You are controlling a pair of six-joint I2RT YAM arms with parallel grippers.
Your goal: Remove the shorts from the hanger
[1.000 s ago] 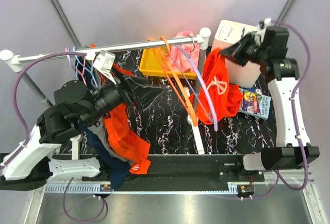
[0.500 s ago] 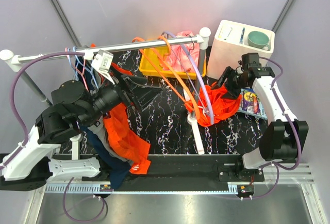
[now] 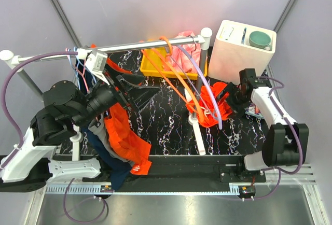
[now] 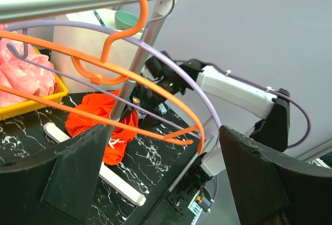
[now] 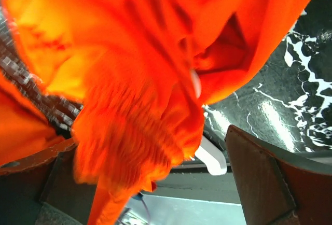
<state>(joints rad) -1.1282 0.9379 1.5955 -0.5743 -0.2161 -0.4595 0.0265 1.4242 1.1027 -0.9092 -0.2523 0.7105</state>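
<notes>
Shorts of bright orange soft cloth (image 3: 212, 112) lie heaped at the foot of the white rack post (image 3: 204, 59). Right gripper (image 3: 232, 100) beside them gapes wide; left gripper (image 3: 145, 87) is wide and empty. Removal looks done; next, close the right gripper on the shorts.

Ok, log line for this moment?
bright orange cloth shorts: heaped on black marble table, off plastic hangers | right gripper: open, shorts between jaws | left gripper: open, empty | pink shorts: in yellow bin
</notes>
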